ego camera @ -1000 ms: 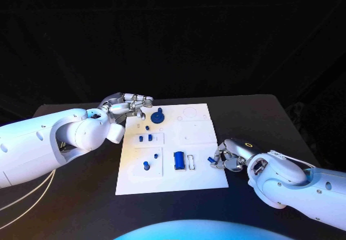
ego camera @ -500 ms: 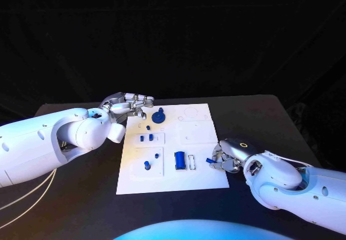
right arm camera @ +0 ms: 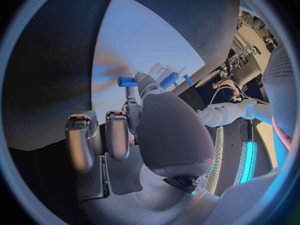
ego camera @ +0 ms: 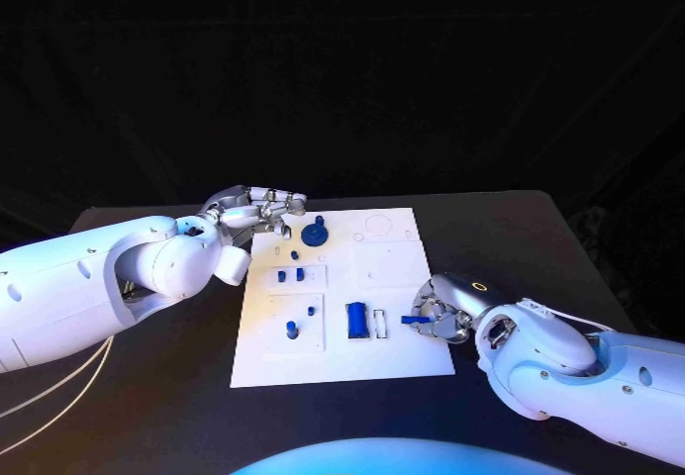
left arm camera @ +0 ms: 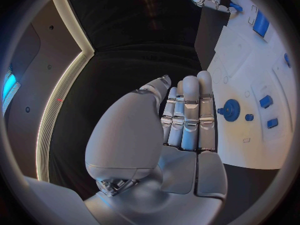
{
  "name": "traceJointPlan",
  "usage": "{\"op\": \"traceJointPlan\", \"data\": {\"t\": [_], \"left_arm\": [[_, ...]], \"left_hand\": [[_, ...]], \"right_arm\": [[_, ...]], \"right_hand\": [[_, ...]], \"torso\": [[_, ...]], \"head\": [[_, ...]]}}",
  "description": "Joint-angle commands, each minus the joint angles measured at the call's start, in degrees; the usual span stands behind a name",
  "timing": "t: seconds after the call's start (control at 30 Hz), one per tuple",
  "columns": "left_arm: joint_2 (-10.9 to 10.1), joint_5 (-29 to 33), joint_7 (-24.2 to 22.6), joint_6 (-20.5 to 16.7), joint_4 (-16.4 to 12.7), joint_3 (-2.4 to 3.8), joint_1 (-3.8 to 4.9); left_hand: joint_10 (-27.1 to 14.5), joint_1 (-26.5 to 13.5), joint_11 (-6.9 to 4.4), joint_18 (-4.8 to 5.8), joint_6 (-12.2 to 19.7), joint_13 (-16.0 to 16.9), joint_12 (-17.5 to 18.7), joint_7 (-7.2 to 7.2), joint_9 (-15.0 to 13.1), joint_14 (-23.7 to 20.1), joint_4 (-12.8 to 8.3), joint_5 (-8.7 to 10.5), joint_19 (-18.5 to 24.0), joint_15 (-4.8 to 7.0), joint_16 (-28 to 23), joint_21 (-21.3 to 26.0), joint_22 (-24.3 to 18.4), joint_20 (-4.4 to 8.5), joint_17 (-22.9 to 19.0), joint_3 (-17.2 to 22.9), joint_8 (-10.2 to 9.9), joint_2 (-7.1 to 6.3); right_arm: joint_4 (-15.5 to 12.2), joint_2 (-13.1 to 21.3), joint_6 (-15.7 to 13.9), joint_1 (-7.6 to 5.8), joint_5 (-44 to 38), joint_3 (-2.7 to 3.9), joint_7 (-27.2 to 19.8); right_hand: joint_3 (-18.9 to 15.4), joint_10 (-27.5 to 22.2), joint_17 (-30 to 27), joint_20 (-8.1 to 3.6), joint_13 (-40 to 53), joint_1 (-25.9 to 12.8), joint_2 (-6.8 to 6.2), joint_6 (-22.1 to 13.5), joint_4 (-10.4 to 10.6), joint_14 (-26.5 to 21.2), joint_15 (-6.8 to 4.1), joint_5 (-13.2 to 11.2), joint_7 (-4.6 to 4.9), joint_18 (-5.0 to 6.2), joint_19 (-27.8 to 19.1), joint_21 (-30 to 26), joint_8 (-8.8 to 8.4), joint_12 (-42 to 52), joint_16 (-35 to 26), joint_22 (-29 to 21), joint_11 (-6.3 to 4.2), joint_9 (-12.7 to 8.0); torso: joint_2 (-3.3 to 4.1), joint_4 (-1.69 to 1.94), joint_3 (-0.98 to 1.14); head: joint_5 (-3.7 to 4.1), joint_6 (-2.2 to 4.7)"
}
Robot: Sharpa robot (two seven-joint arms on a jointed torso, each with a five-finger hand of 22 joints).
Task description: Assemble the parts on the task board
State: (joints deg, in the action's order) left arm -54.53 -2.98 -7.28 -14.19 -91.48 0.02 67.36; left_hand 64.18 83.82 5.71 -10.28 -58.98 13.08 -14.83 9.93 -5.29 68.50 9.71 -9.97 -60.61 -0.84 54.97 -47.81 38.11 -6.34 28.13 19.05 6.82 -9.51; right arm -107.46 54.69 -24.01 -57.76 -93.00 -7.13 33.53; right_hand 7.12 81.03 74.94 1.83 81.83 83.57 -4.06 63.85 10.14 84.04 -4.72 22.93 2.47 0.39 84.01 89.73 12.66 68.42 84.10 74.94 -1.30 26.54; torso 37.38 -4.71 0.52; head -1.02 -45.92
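Right hand (ego camera: 445, 315) carried blue part (ego camera: 411, 319) inward

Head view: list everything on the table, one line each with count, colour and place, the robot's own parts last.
table: one, black, under everything.
task board: one, white plate, middle of the table.
round part: one, blue disc, far end of the board near the left hand.
block part: one, blue, near middle of the board, beside a small white slot.
small parts: several, blue, in recesses on the board's left half.
held part: one, blue, pinched in the right hand's fingers over the board's right edge.
left hand: silver, open, by the board's far left corner.
right hand: silver, at the board's right edge.
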Motion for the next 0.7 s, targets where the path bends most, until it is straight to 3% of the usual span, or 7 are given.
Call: {"op": "traceJointPlan", "data": {"t": [0.03, 0.33, 0.7], "left_arm": [[0.1, 0.3, -0.2, 1.0, -0.1, 0.04, 0.03], [0.1, 0.3, -0.3, 1.1, -0.2, 0.04, 0.03], [0.2, 0.2, -0.2, 1.2, -0.3, 0.04, 0.03]], "left_hand": [[-0.5, -0.5, -0.08, -0.29, 0.3, 0.1, -0.3, 0.04, 0.1, 0.0, -0.1, 0.08, -0.2, -0.40, -0.1, 0.2, -0.1, -0.11, 0.0, -0.3, 0.0, 0.09], [-0.6, -0.5, -0.07, -0.29, 0.4, 0.1, -0.3, 0.05, 0.1, 0.0, 0.0, 0.08, -0.2, -0.41, -0.1, 0.2, -0.1, -0.12, 0.0, -0.4, 0.0, 0.11], [-0.6, -0.5, -0.07, -0.29, 0.4, 0.1, -0.3, 0.05, 0.1, 0.0, 0.0, 0.08, -0.2, -0.41, -0.1, 0.2, -0.1, -0.12, 0.0, -0.4, 0.0, 0.11]], "right_arm": [[-0.3, -0.6, -3.6, -0.21, 7.8, 0.03, 0.1], [1.0, -3.6, -3.0, -0.40, 15.5, 0.06, -0.4], [3.3, -6.7, -1.8, -0.33, 18.9, 0.04, -0.8]], "right_hand": [[1.7, 0.4, 5.4, -0.48, -6.7, -0.8, 0.47, 0.1, 0.3, 4.0, -0.38, 1.1, 0.07, -0.39, 6.0, 0.3, 0.60, 0.0, 0.0, 15.1, -0.40, 0.6], [4.7, 0.8, 5.5, -0.46, -6.4, -3.4, -0.79, 0.1, 1.0, 4.0, -0.39, 1.6, 0.06, -0.39, 6.0, 0.3, 0.99, 0.3, 0.1, 15.1, -0.38, 1.1], [4.7, 1.8, 6.0, -0.45, -5.1, -10.1, -1.24, 0.9, 4.3, 4.2, -0.38, 1.8, -0.03, -0.39, 6.0, 0.3, 1.50, 2.1, 0.4, 15.1, -0.40, 1.5]], "torso": [[0.07, 0.04, 0.04], [0.07, -0.05, 0.04], [0.11, -0.01, 0.08]], "head": [[-0.04, 0.05], [-0.15, 0.12], [-0.05, 0.03]]}}
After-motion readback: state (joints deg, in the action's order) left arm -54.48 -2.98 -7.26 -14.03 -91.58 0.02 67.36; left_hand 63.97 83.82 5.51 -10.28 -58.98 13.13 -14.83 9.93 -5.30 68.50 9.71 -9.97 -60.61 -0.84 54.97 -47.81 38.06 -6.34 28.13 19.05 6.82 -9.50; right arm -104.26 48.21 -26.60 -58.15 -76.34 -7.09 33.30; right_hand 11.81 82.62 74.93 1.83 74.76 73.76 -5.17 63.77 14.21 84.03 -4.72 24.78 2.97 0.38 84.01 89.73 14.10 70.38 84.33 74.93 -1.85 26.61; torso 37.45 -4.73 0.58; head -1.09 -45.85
